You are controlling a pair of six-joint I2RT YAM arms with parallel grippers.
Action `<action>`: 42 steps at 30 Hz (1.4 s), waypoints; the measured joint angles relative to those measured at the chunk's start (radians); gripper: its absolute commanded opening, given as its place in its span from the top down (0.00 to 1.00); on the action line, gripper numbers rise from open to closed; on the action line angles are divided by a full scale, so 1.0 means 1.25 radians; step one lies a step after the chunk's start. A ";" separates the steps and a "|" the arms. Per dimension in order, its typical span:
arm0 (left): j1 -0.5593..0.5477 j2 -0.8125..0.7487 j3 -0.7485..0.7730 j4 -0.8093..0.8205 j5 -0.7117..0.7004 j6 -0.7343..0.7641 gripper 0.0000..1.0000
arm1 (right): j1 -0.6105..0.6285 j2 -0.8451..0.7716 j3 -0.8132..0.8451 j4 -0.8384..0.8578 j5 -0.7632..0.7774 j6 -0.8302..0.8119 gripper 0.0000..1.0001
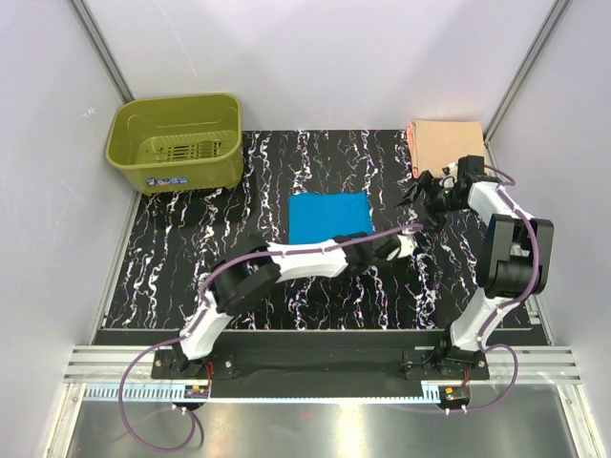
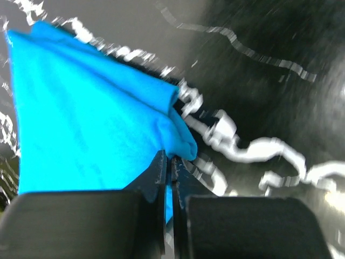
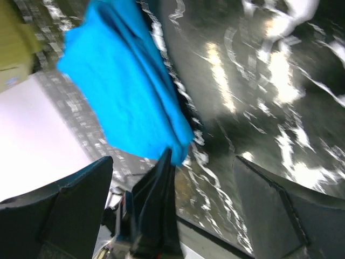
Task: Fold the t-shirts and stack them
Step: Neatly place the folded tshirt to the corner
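The turquoise t-shirt [image 1: 329,218] lies folded into a flat rectangle at the middle of the table [image 1: 191,277], and the peach t-shirt [image 1: 446,143] sits folded at the far right corner. The left gripper [image 2: 171,164] has its jaws together at the blue shirt's near right corner, and a sliver of cloth in the slit suggests a pinch. The right gripper [image 1: 421,203] hangs just right of the shirt with its jaws wide apart. Both shirts are light, limp and easily creased, so the fold will likely sag or open if lifted by one corner. Two corners of one edge look the safer hold, taking all layers together
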 measured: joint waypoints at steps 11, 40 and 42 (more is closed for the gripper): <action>0.054 -0.209 -0.045 -0.035 0.054 -0.047 1.00 | 0.077 0.152 0.073 0.130 -0.146 0.064 0.00; 0.061 -0.238 -0.073 -0.060 0.089 -0.059 1.00 | 0.133 0.240 0.067 0.154 -0.110 0.074 0.24; 0.061 -0.245 -0.077 -0.062 0.090 -0.061 1.00 | 0.138 0.251 0.067 0.172 -0.121 0.078 0.26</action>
